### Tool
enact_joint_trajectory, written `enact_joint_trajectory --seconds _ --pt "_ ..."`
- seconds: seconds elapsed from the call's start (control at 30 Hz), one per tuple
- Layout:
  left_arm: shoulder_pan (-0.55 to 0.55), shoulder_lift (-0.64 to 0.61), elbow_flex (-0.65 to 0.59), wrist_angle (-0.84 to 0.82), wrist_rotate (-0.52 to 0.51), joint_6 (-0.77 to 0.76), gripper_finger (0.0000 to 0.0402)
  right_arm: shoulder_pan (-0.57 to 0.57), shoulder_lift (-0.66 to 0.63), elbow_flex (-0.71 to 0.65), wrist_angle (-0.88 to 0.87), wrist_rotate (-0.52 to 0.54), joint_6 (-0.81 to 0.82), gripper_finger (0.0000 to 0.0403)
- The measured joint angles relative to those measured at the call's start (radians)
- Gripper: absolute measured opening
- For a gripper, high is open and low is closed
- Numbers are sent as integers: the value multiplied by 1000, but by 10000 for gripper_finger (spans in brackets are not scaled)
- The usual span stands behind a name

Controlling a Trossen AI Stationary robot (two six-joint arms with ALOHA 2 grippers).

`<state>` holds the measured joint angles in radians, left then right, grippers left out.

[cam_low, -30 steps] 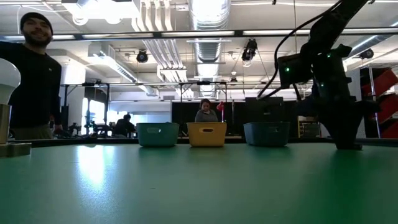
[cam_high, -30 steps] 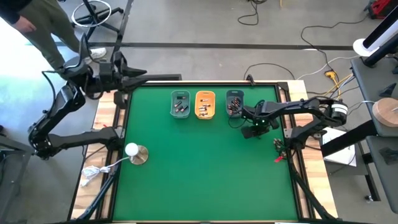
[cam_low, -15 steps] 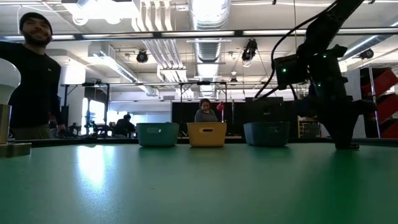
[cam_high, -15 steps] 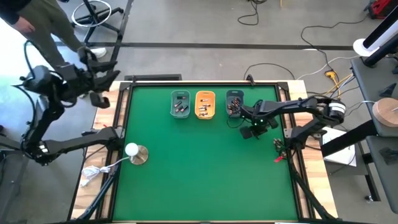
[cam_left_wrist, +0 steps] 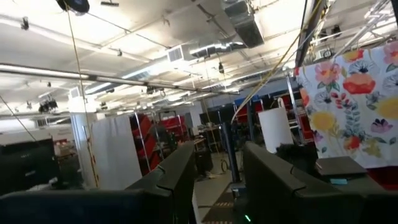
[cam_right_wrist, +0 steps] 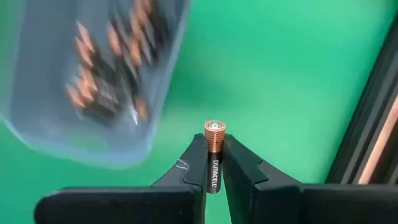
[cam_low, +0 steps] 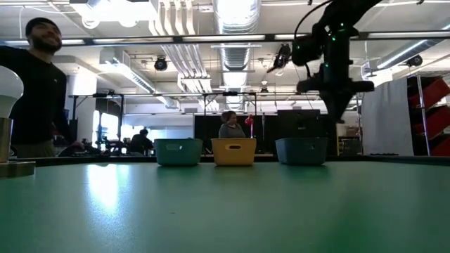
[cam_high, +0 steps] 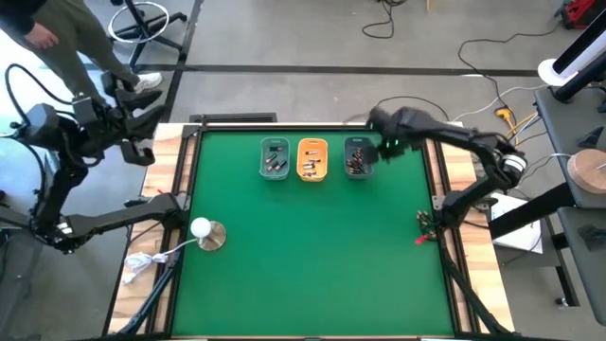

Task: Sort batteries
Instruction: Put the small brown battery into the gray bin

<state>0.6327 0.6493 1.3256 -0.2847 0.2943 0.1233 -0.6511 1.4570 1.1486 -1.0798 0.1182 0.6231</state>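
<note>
A copper-topped battery point(cam_right_wrist: 214, 163) sits between the fingers of my right gripper point(cam_right_wrist: 214, 146), which is shut on it. This gripper point(cam_high: 381, 147) hangs above the green table, just right of the blue-grey tray point(cam_high: 357, 157), and points down point(cam_low: 336, 116). That tray, the orange tray point(cam_high: 311, 159) and the teal tray point(cam_high: 275, 158) stand in a row near the far edge, each with several batteries lying in it. My left gripper point(cam_left_wrist: 217, 158) is open and points up into the room, off the table's far left corner point(cam_high: 142, 95). My right gripper pinches the battery's dark body point(cam_right_wrist: 213, 168) between its two fingertips, from above, pointing down. The battery lies along the fingers, and its copper end point(cam_right_wrist: 214, 129) faces back toward the wrist camera. It is lifted clear of the table.
A white ball on a round base point(cam_high: 203, 229) stands near the table's left edge. Red and black clips point(cam_high: 423, 229) lie at the right edge. A person point(cam_low: 35, 84) stands beyond the far left corner. The green mat's point(cam_high: 312, 256) middle and near half are bare.
My right gripper has risen from the table right of the blue-grey tray and gone toward the far edge, with the battery lifted clear. My left arm has swung left, away from the table's far left corner, and tipped upward.
</note>
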Motion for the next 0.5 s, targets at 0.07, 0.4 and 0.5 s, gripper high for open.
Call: enact_joint_trajectory --seconds 0.07,0.4,0.5 --pt "0 2 -12 -8 -1 -1 117 -53 6 59 6 8 -42 24" --pt "0 19 -31 -116 -45 22 117 -88 137 277 8 -86 -168 23" --pt "0 29 -32 -129 -50 21 117 -79 189 317 7 -100 -196 23"
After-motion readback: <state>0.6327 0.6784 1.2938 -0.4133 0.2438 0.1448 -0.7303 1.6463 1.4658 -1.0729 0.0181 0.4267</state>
